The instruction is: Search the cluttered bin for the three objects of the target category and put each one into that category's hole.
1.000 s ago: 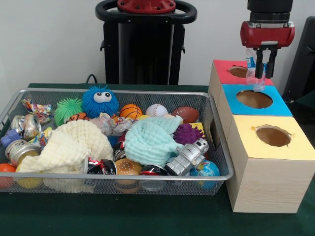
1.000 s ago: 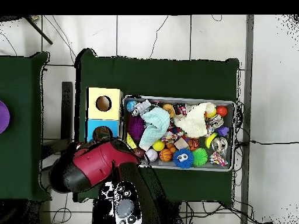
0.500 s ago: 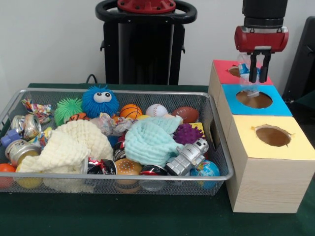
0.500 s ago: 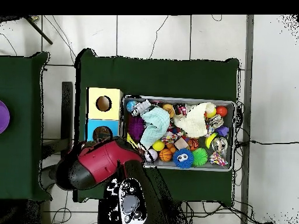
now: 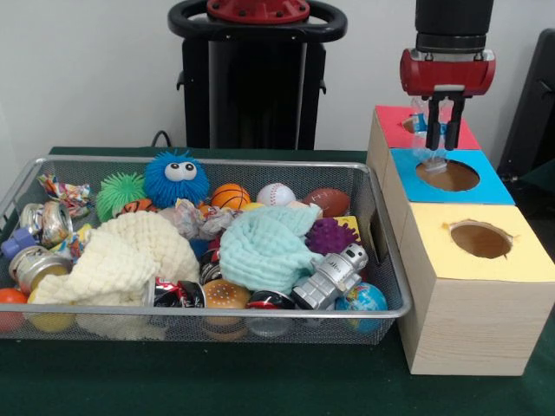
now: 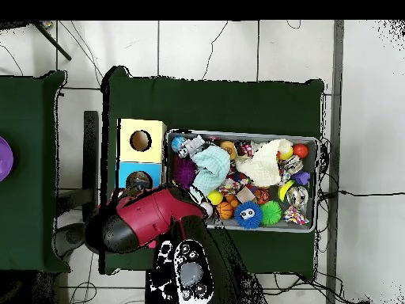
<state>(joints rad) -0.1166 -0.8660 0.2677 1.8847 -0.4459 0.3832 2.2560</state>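
Note:
My gripper point(image 5: 443, 141) hangs over the line where the red-topped box point(image 5: 390, 128) meets the blue-topped box. It is shut on a crushed clear plastic bottle with a blue label point(image 5: 422, 121), which dangles between the fingers. The red box's hole point(image 5: 409, 124) shows only partly behind the gripper and bottle. The silver wire-mesh bin point(image 5: 199, 162) lies to the left, full of clutter. Two crumpled printed wrappers lie in it, one in the middle point(image 5: 192, 217) and one in the far left corner point(image 5: 62, 192). In the overhead view my arm point(image 6: 142, 222) hides the gripper and the red box; the bin point(image 6: 237, 133) shows.
The blue-topped box's hole point(image 5: 447, 175) and the yellow-topped box's hole point(image 5: 481, 240) are open nearer the camera. The bin holds two cloths point(image 5: 264, 247), spiky balls point(image 5: 176, 178), crushed cans point(image 5: 39, 260), a toy robot point(image 5: 329, 276) and small sports balls.
My gripper has moved left and slightly down in the front view, carrying the bottle, which still hangs down towards the blue box's hole.

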